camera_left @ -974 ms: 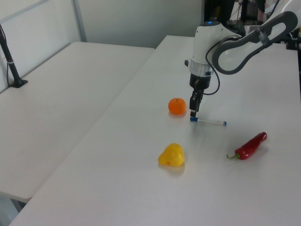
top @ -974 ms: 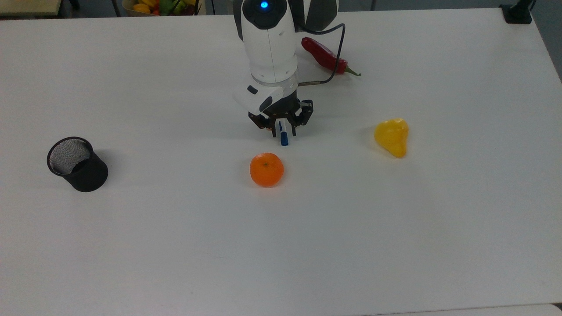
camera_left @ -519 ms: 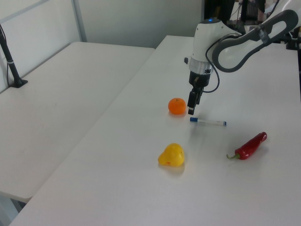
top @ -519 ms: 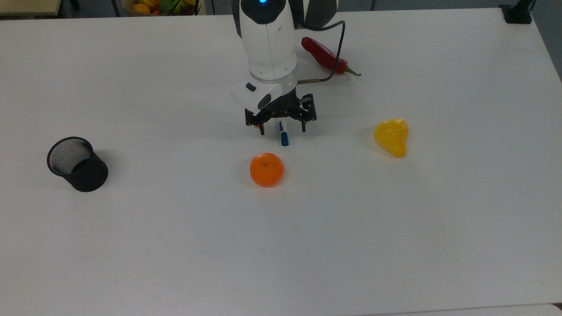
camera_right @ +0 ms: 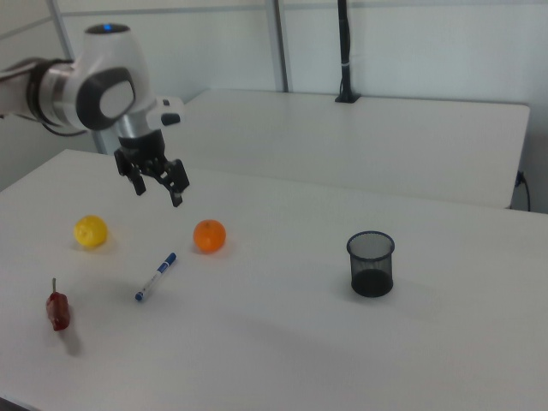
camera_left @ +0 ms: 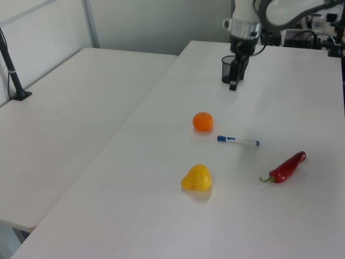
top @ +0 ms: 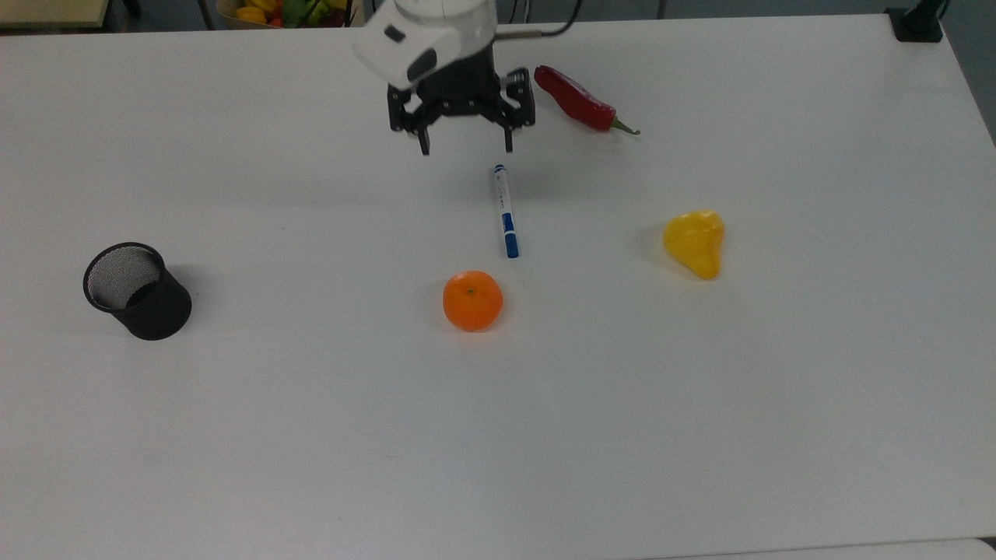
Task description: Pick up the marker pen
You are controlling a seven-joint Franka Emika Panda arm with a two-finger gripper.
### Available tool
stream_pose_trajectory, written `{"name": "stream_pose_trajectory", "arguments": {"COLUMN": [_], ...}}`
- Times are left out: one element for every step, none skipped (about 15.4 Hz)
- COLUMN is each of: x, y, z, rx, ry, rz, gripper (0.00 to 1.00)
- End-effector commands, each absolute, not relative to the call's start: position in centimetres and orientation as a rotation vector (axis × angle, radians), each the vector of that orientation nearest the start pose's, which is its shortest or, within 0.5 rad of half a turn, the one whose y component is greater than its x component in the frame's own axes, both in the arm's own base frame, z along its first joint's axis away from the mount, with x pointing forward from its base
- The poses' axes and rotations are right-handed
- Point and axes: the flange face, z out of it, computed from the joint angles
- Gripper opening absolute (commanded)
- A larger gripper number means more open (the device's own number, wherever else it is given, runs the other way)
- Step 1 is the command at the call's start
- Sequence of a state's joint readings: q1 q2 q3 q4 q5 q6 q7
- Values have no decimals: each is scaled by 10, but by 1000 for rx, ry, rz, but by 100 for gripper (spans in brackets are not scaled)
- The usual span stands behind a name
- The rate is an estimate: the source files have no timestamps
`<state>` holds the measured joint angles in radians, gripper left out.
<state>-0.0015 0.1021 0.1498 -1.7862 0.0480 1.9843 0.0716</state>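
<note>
Gripper [top: 465, 145] hangs above desk [top: 700, 404], jaws apart, empty. Marker pen [top: 506, 211] lies flat nr tangerine [top: 472, 300]. Arm cut off at top view's upper edge.

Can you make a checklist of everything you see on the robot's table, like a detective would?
Surface: white table, plain, no spills seen.
Job's things: marker pen lies flat, blue cap end toward the orange, apart from it; nothing holds it.
Clutter: red chilli near the top view's upper edge; yellow pear-shaped fruit on the top view's right; black mesh cup upright on the top view's left.
Grippers: gripper open, empty, raised above the table beyond the pen's white end.
Cables: dark cable near the arm.
Surroundings: second white table alongside; bowl of fruit past the table's far edge.
</note>
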Motion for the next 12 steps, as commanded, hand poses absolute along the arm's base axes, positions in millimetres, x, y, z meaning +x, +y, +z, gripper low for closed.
{"name": "stream_pose_trajectory", "arguments": {"x": [555,546,537,528,521,517,516,517,516,519,525,530], "y": [71,65,61,57,52,47,40,28,21,16,7,7], "z": [561,580,590,602,611,616,625,630,635,637,640,639], "rx": [-3069,-3074,-3079,-3084,-3085,-3086,-3084,-3080,-3077,-3073,-3068,-3075], "ry": [-73,-60,-56,-49,-39,-28,-11,21,33,34,55,50], "rz": [-85,-62,-7,33,68,101,93,71,37,-4,-63,-99], "gripper": [100,100,100,100,100,100,100,100,100,100,100,100]}}
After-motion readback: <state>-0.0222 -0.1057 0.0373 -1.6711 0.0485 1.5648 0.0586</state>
